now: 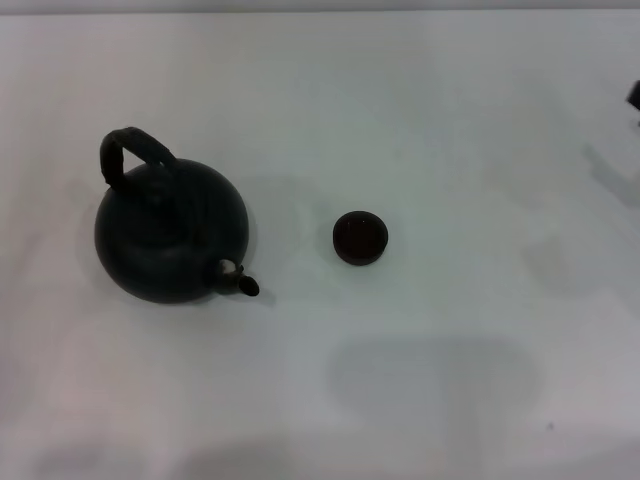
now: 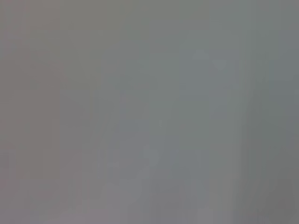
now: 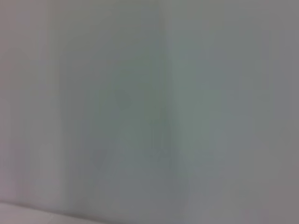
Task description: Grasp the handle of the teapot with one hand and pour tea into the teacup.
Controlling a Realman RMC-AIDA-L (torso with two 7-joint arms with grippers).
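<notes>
The teapot (image 1: 170, 232) is a round matte black pot standing upright on the white table (image 1: 420, 120), left of centre in the head view. Its arched handle (image 1: 135, 150) rises over the far side of the pot, and nothing holds it. The short spout (image 1: 240, 282) points toward the near right. The teacup (image 1: 360, 238), small, round and dark, stands upright to the right of the teapot with a gap between them. A dark bit of my right gripper (image 1: 634, 96) shows at the far right edge, well away from both. My left gripper is out of view.
Both wrist views show only a plain pale grey surface. Soft shadows lie on the table near its front edge and at the right.
</notes>
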